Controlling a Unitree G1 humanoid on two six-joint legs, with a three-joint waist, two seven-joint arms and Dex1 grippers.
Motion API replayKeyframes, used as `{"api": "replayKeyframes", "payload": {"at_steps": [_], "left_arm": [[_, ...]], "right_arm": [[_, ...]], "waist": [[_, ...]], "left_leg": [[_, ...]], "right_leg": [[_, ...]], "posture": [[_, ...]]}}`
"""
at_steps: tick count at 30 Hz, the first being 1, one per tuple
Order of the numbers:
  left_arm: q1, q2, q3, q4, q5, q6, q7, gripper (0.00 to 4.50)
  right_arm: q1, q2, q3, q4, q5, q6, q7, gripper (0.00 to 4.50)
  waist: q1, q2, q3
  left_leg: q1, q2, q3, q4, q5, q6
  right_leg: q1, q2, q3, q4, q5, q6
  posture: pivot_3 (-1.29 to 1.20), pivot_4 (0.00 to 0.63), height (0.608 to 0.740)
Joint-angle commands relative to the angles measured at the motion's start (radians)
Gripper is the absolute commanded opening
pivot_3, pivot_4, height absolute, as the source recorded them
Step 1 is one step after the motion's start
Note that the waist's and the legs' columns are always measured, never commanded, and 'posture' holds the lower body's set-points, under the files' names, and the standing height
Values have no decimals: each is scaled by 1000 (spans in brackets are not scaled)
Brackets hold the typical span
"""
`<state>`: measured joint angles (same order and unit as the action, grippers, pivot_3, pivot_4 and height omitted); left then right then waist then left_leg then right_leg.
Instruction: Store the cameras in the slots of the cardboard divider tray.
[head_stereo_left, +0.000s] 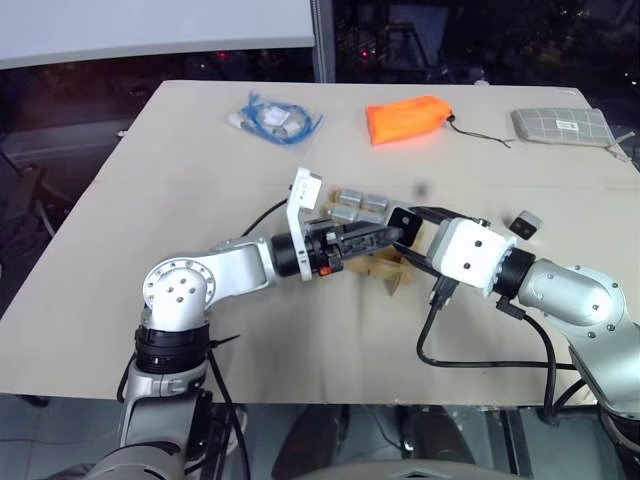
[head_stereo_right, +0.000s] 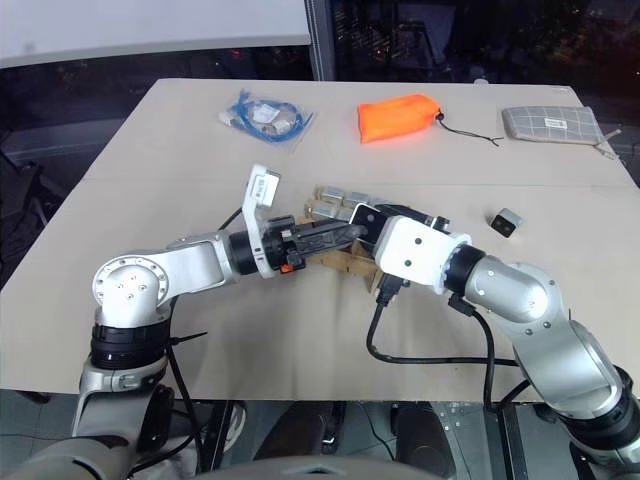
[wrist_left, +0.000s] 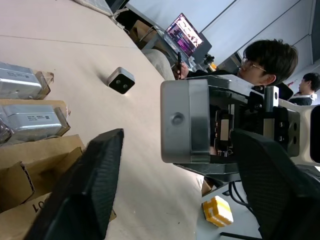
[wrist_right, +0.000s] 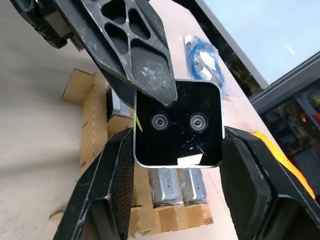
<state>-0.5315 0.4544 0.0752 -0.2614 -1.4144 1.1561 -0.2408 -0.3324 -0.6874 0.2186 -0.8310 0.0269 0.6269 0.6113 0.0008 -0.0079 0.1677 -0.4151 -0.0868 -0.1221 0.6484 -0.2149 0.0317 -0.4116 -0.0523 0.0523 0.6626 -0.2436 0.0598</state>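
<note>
My right gripper (wrist_right: 177, 136) is shut on a camera (wrist_right: 177, 122), whose black lens face sits between its two fingers. It holds the camera above the cardboard divider tray (head_stereo_left: 388, 272) in mid-table. My left gripper (wrist_left: 177, 135) points at it from the left and is open, its fingers on either side of that camera's silver body (wrist_left: 182, 122) with a gap showing. Several cameras (head_stereo_left: 358, 205) lie in the tray's far slots. Another camera (head_stereo_left: 527, 223) lies loose on the table to the right.
An orange pouch (head_stereo_left: 405, 118), a bag of blue cable (head_stereo_left: 275, 118) and a grey gridded pouch (head_stereo_left: 562, 125) lie along the table's far side. People (wrist_left: 265, 60) sit with a laptop (wrist_left: 187, 35) beyond the table's right edge.
</note>
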Motion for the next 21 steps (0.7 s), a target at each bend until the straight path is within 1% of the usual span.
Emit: {"api": "replayKeyframes", "payload": {"at_steps": [1, 2, 4, 6, 7, 9, 11, 13, 14, 15, 16, 17, 19, 20, 21], "left_arm": [[-20, -5, 9, -1, -9, -5, 8, 2739], [-22, -5, 9, 1, -10, -5, 7, 2498], [-24, -3, 9, 0, -10, -2, 4, 1522], [-26, -1, 9, -3, -9, -3, 0, 809], [-27, -2, 8, -4, -6, -5, -1, 659], [-37, -9, 10, -6, -12, -9, 7, 659], [-50, -18, 12, -9, -21, -15, 22, 659], [-68, -22, 13, -8, -33, -14, 37, 663], [-77, -20, 15, -6, -30, -14, 35, 663], [-83, -18, 16, -4, -27, -14, 29, 663], [-94, -9, 16, 0, 0, -21, 15, 663], [-100, -1, 16, 5, 20, -26, 2, 663], [-118, 32, -2, 14, 134, -90, -86, 663], [-121, 51, -16, 18, 204, -146, -155, 663], [-136, 105, -53, 40, 275, -178, -269, 663]], "right_arm": [[-18, 6, -20, -44, 2, -4, -2, 1938], [-17, 6, -20, -43, 1, -5, -2, 1938], [-16, 7, -21, -41, 2, -5, -2, 1938], [-13, 7, -22, -39, 2, -6, -3, 1938], [-10, 7, -24, -37, 4, -6, -2, 1938], [-1, 5, -32, -33, 23, 5, 11, 1938], [9, 20, -67, -30, 96, 33, 40, 1938], [17, 37, -99, -34, 151, 50, 53, 2958], [22, 29, -102, -31, 123, 31, 38, 3154], [23, 22, -98, -27, 100, 16, 26, 3593], [36, 32, -121, -19, 91, 18, 0, 4129], [44, 42, -133, -13, 87, 23, -20, 4493], [110, 87, -233, -17, 182, 39, -14, 4493], [142, 106, -281, -20, 225, 35, -6, 4493], [188, 107, -349, -25, 273, 25, 27, 4493]], "waist": [[0, 0, 0], [1, 0, 0], [1, 0, 0], [2, 0, 0], [2, 0, 0], [3, 0, 0], [6, 0, 0], [11, 0, 0], [12, 0, 0], [12, 0, 0], [13, 0, 0], [13, 0, 0], [13, 0, 0], [13, 0, 0], [14, 0, 0]], "left_leg": [[0, 0, 0, 0, 0, 0], [0, 0, 0, 0, 0, 0], [0, 0, 0, 0, 0, 0], [0, 0, 0, 0, 0, 0], [0, 0, 0, 0, 0, 0], [0, 0, 0, 0, 0, 0], [0, 0, 0, 0, 0, 0], [0, 0, 0, 0, 0, 0], [0, 0, 0, 0, 0, 0], [0, 0, 0, 0, 0, 0], [0, 0, 0, 0, 0, 0], [0, 0, 0, 0, 0, 0], [0, 0, 0, 0, 0, 0], [0, 0, 0, 0, 0, 0], [0, 0, 0, 0, 0, 0]], "right_leg": [[0, 0, 0, 0, 0, 0], [0, 0, 0, 0, 0, 0], [0, 0, 0, 0, 0, 0], [0, 0, 0, 0, 0, 0], [0, 0, 0, 0, 0, 0], [0, 0, 0, 0, 0, 0], [0, 0, 0, 0, 0, 0], [0, 0, 0, 0, 0, 0], [0, 0, 0, 0, 0, 0], [0, 0, 0, 0, 0, 0], [0, 0, 0, 0, 0, 0], [0, 0, 0, 0, 0, 0], [0, 0, 0, 0, 0, 0], [0, 0, 0, 0, 0, 0], [0, 0, 0, 0, 0, 0]], "posture": [[0, 150, 740], [0, 150, 740], [0, 150, 740], [0, 150, 740], [0, 150, 740], [0, 150, 740], [0, 150, 740], [0, 150, 740], [0, 150, 740], [0, 150, 740], [0, 150, 740], [0, 150, 740], [0, 150, 740], [0, 150, 740], [0, 150, 740]]}}
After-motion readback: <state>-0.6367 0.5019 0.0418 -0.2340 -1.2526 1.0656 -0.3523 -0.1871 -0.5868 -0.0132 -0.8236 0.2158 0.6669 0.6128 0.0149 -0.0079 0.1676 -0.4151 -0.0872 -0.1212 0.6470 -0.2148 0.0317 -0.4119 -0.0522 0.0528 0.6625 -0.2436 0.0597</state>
